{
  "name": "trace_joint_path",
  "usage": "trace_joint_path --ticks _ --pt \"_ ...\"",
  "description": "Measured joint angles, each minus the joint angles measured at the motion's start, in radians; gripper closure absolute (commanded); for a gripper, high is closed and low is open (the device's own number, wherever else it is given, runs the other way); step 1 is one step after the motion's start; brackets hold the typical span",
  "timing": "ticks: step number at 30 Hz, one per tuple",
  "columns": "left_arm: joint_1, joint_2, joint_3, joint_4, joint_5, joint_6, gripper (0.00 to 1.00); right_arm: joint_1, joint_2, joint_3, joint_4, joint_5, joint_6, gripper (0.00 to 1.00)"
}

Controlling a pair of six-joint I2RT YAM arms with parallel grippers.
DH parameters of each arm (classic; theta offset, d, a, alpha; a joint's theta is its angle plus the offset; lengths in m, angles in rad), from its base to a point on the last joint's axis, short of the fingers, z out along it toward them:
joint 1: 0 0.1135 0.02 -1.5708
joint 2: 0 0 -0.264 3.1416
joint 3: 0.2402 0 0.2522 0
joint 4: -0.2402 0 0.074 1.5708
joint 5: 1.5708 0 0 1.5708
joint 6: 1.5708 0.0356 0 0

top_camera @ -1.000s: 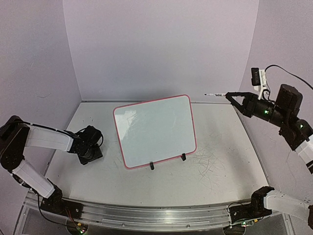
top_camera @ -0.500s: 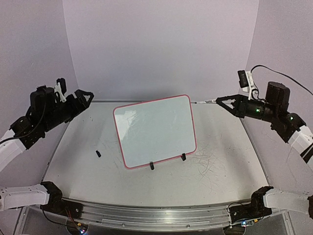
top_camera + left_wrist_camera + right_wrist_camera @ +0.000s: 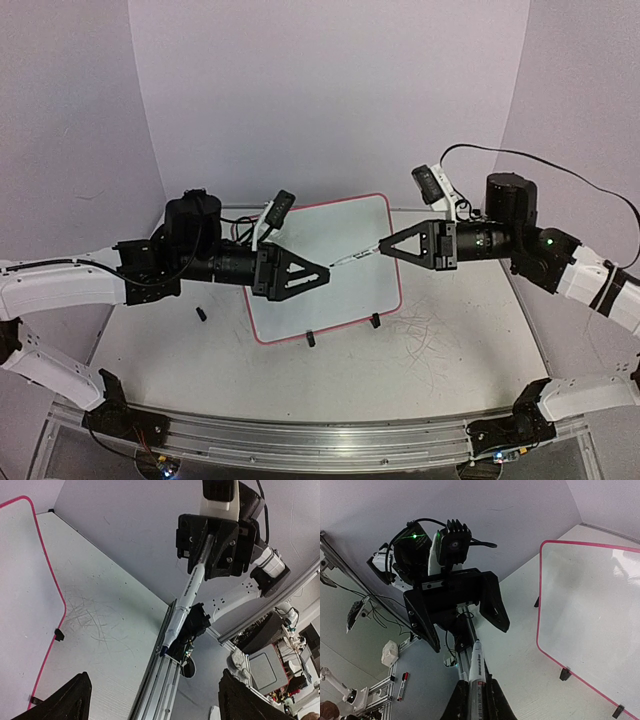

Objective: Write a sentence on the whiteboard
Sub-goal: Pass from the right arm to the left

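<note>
Left tool (image 3: 322, 272) gapes open facing the marker (image 3: 354, 258) clamped in the right tool (image 3: 386, 247); a misaligned closure may knock it onto the whiteboard (image 3: 330, 305).

Blank whiteboard (image 3: 350, 290), right fingers (image 3: 405, 237) pinching marker (image 3: 355, 256), left fingers (image 3: 300, 262) spread wide near its tip

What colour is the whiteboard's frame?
Pink-red; the whiteboard frame shows best in the right wrist view.

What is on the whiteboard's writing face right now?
No writing shows: the whiteboard is blank where visible. From above, the left gripper, jaws open, and the marker in the right gripper cover a strip of it.
</note>
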Motion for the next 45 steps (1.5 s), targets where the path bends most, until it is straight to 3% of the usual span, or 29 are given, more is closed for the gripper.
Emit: trace_joint_path --ticks 5,8,18,25,30,31,32,35,36,37,39,45 --pt "-0.008 0.037 0.029 0.005 0.083 0.030 0.14 0.029 0.030 0.000 0.024 -0.015 0.001 1.00" --pt "-0.017 0.047 0.045 0.019 0.116 0.045 0.20 0.036 0.040 0.000 0.033 -0.035 0.001 1.00" --pt "-0.027 0.095 0.095 0.035 0.175 0.072 0.56 0.055 0.077 0.001 0.050 -0.089 -0.005 1.00" --pt "-0.028 0.118 0.098 0.035 0.204 0.079 0.76 0.055 0.077 0.002 0.055 -0.093 -0.007 1.00" --pt "-0.027 0.119 0.098 0.033 0.204 0.096 0.98 0.055 0.077 0.003 0.061 -0.110 -0.007 1.00" --pt "-0.027 0.119 0.098 0.033 0.202 0.101 1.00 0.056 0.077 0.003 0.061 -0.112 -0.006 0.95" --pt "-0.027 0.119 0.098 0.032 0.201 0.107 1.00 0.056 0.077 0.003 0.061 -0.115 -0.006 0.83" --pt "-0.028 0.118 0.098 0.029 0.191 0.124 1.00 0.056 0.077 0.003 0.060 -0.116 0.002 0.35" --pt "-0.028 0.118 0.098 0.024 0.189 0.126 1.00 0.056 0.077 0.003 0.057 -0.113 0.005 0.24" --pt "-0.028 0.118 0.098 0.019 0.188 0.129 1.00 0.056 0.077 0.003 0.053 -0.107 0.004 0.20" --pt "-0.028 0.118 0.099 0.005 0.187 0.138 1.00 0.056 0.077 0.005 0.039 -0.104 0.004 0.18" --pt "-0.028 0.122 0.121 -0.054 0.205 0.176 1.00 0.056 0.117 0.064 -0.066 -0.146 -0.017 0.37"
